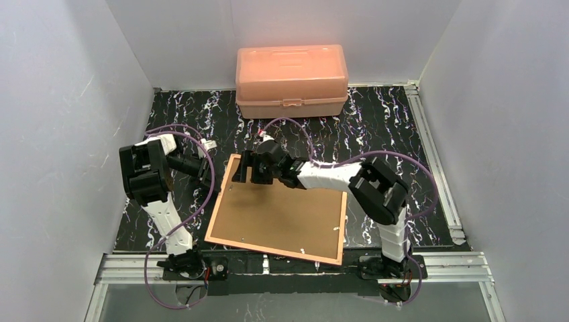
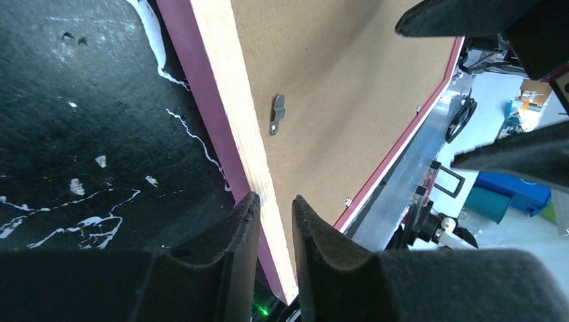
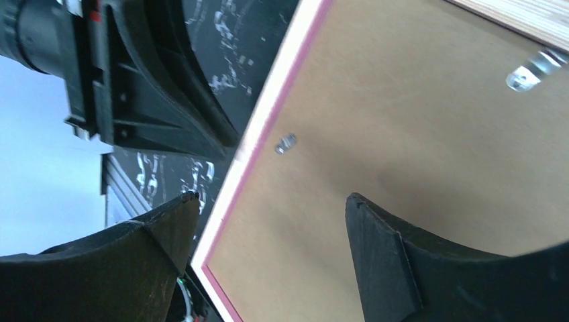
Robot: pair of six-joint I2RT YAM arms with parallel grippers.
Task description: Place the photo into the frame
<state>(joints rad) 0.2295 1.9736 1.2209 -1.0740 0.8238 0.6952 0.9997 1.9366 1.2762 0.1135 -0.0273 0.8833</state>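
Note:
The frame (image 1: 343,227) lies face down on the black marbled table, its brown backing board (image 1: 278,215) facing up. The photo is hidden. My left gripper (image 1: 213,176) is at the frame's left edge. In the left wrist view its fingers (image 2: 275,204) stand a little apart, astride the pale wooden edge (image 2: 231,87), with a narrow gap showing. My right gripper (image 1: 258,168) hovers over the far left corner, open wide (image 3: 272,198) above the board (image 3: 416,134) and the pink rim (image 3: 268,114), holding nothing. Small metal turn clips (image 2: 277,113) (image 3: 286,143) sit on the board.
A salmon-pink lidded plastic box (image 1: 292,80) stands at the back centre. Aluminium rails run along the right side (image 1: 429,147) and the near edge (image 1: 268,265). White walls close in the left, right and back.

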